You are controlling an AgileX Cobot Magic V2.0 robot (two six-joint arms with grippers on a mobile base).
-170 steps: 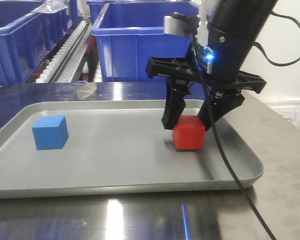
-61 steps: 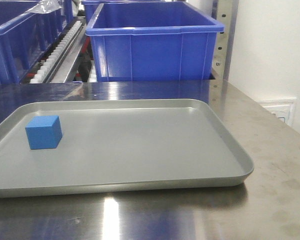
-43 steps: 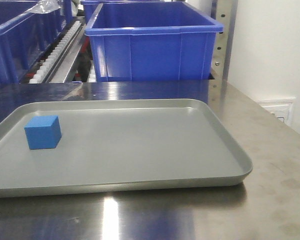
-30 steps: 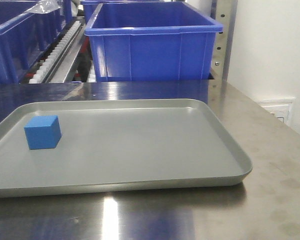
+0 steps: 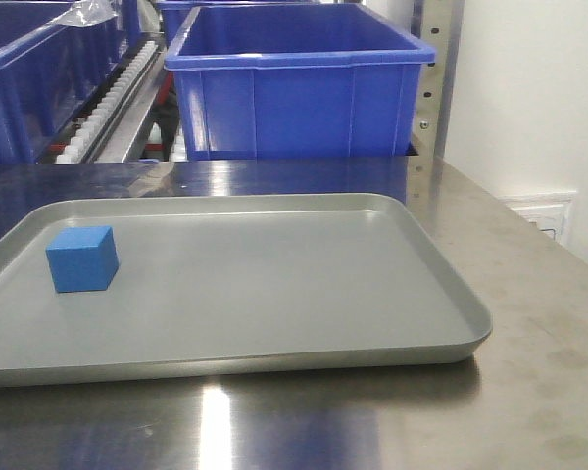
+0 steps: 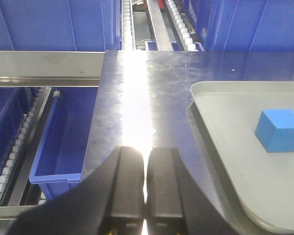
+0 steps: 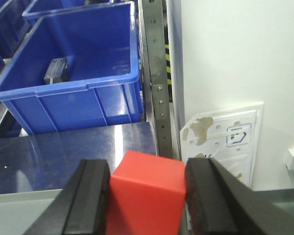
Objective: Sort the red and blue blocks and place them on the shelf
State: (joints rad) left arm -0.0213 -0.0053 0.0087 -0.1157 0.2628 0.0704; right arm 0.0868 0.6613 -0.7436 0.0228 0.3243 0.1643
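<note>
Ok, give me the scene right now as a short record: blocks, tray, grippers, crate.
red block: clamped in the right gripper, in front of a blue crate; not on the tray
blue block: on the left part of the tray, nothing touching it
tray: grey, on the steel table; holds only the blue block
left gripper: shut, empty, above the table left of the tray
right gripper: shut on the red block

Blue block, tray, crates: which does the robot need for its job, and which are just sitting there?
For the job: red block in the right gripper, blue block, shelf.
Just there: grey tray, blue crates, wall plate.
</note>
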